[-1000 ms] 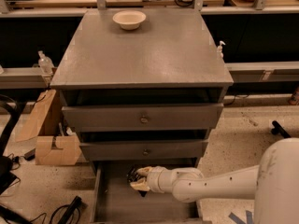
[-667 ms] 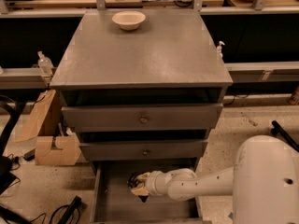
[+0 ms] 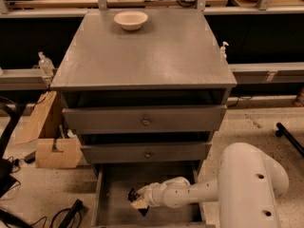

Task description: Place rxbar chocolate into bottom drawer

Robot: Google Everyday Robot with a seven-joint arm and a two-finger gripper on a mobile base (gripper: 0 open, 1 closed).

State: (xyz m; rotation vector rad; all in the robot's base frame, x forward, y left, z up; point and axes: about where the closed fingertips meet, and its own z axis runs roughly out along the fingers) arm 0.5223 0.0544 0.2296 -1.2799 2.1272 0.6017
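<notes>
The bottom drawer is pulled open at the foot of the grey cabinet, showing its flat grey floor. My white arm reaches in from the right. My gripper hangs low over the left-front part of the drawer floor. It is shut on the rxbar chocolate, a small black bar that shows as dark ends on either side of the gripper tip. I cannot tell whether the bar touches the floor.
Two narrower knobbed drawers sit above the arm, slightly open. A cream bowl stands at the back of the cabinet top. A cardboard box and cables lie on the floor to the left. My white forearm housing fills the lower right.
My gripper has moved with the bar toward the drawer's front and slightly left, lower in the drawer. The arm's housing has swung closer into view.
</notes>
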